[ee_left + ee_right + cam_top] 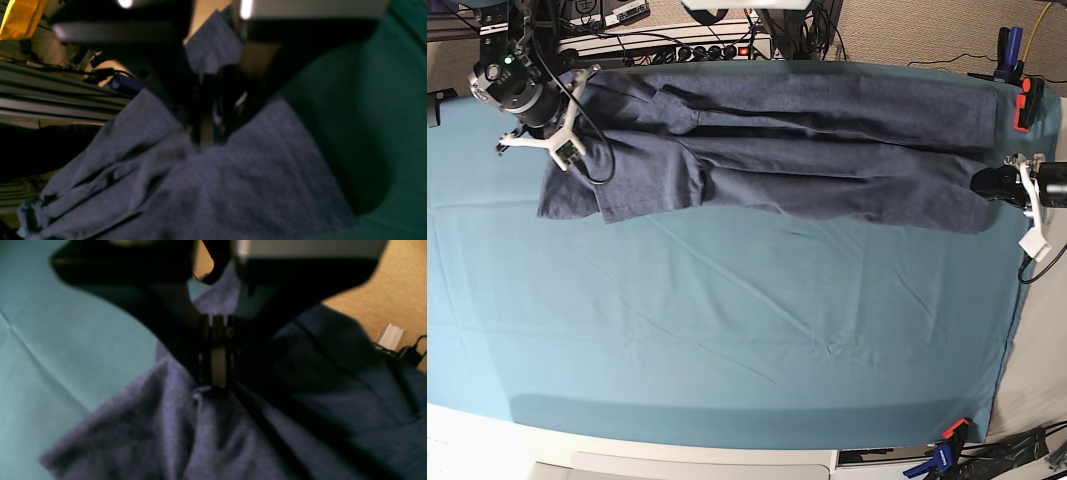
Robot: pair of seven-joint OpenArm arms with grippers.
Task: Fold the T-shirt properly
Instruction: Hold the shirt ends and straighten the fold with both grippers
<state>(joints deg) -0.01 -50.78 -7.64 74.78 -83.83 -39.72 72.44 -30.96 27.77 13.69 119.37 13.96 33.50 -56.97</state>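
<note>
On the bench [727, 340], with its teal cloth, the T-shirt [827, 150] lies stretched in a long band along the far edge. I judge one lengthwise fold is done and the cross folds are left. My left hand [208, 140] and right hand [213, 383] are each closed, pinching its fabric at opposite ends.

Both wrist views blurred only at the fingers close to the lens.

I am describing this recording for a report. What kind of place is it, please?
It looks like a robotics lab or test bench, not a home. A teal table cloth is held on the table by clamps, a power strip with cables runs along the far edge, and two robot arms hold a T-shirt.
</note>
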